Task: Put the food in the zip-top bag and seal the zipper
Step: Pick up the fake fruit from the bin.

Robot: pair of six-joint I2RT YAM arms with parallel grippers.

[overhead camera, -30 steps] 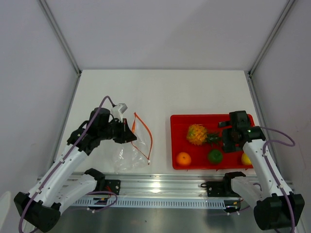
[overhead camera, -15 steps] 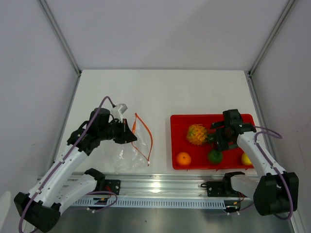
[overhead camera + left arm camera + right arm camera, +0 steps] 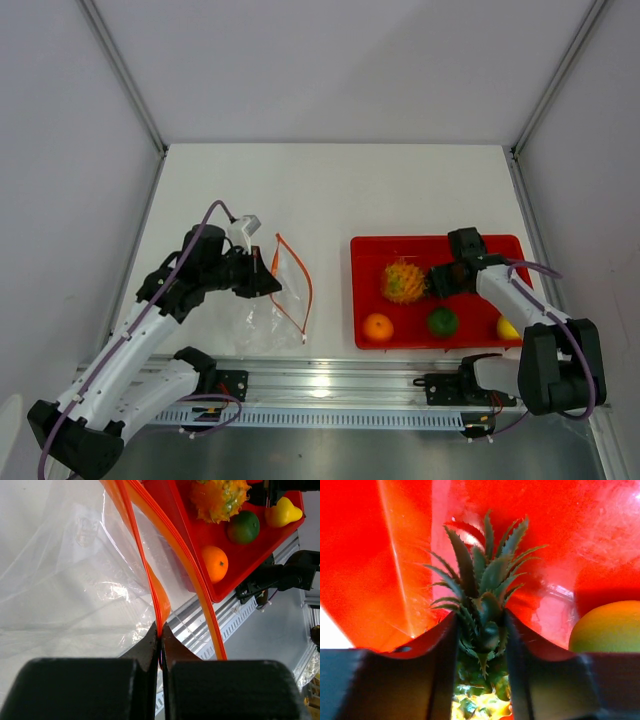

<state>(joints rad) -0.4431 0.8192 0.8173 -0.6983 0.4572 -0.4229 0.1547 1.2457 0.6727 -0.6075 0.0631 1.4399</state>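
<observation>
The clear zip-top bag (image 3: 262,318) lies left of centre, its mouth held open. My left gripper (image 3: 272,285) is shut on one side of the orange-red zipper (image 3: 145,570), pinched at the fingertips (image 3: 161,635); the other strip (image 3: 200,595) hangs free. The food sits in a red tray (image 3: 430,241): pineapple (image 3: 403,281), orange (image 3: 377,327), green fruit (image 3: 442,321) and lemon (image 3: 508,327). My right gripper (image 3: 440,280) is at the pineapple's green crown (image 3: 482,595), and both fingers (image 3: 442,650) press against the leaves.
The tray's near edge lies close to the metal rail (image 3: 330,385) at the table front. A yellowish fruit (image 3: 610,627) shows to the right of the right gripper's fingers. White walls and frame posts enclose the table on three sides.
My right gripper moved left along the tray to the pineapple's crown and closed from wide open onto the leaves. The pineapple shifted slightly left. The left arm and bag stayed still.
</observation>
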